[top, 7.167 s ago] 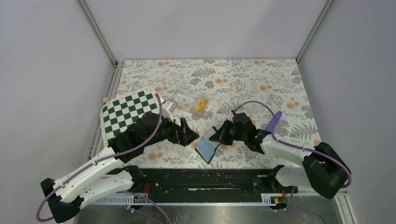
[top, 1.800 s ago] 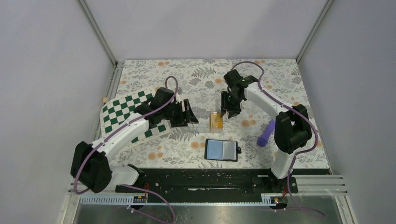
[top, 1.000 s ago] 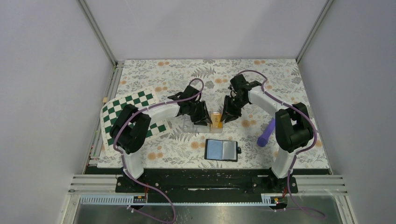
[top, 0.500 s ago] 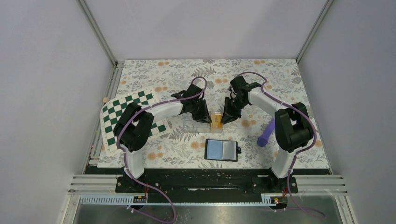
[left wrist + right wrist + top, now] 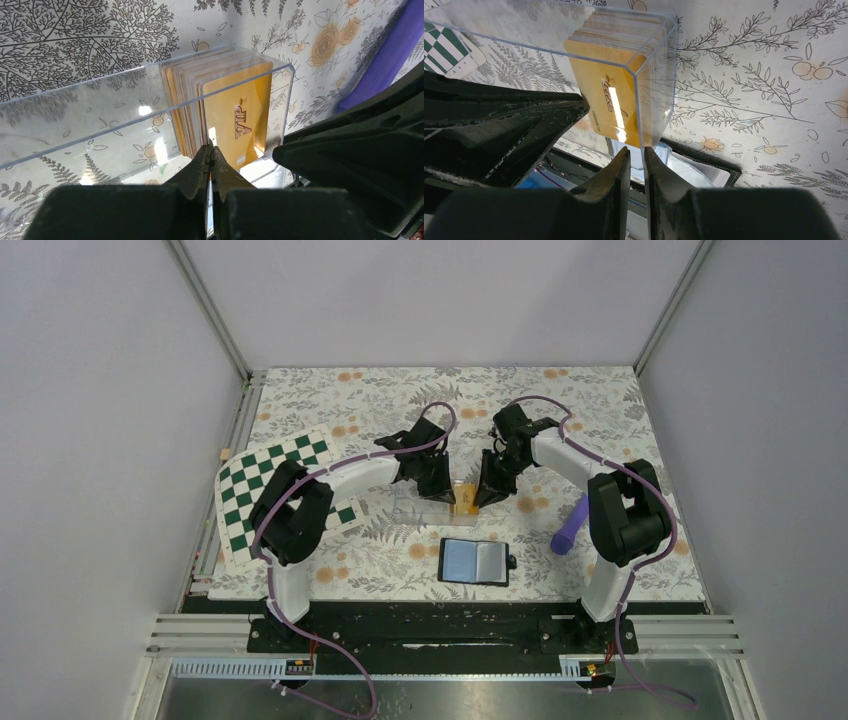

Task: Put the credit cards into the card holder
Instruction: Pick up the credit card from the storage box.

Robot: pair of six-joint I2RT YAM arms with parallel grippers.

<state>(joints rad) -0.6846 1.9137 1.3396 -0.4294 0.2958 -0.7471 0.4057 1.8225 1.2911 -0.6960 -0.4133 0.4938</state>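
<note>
Both arms are being stretched forward and bent inward over the floral-patterned bench (image 5: 600,410). Their wrists are being pitched down, so the two end effectors are facing each other across a clear plastic rectangular box (image 5: 100,120). The left end effector (image 5: 210,148) is being held fully closed, its tips pressed together at the box's near wall; whether that wall is being pinched cannot be told. The right end effector (image 5: 636,150) is being held at a narrow gap, with the box's end wall caught in it. The thin orange-yellow rectangular plastic cards (image 5: 240,120) are being held upright in a stack inside the box, just ahead of both sets of tips. The small black folding card holder (image 5: 474,561) is lying open behind the end effectors, toward the arm bases.
</note>
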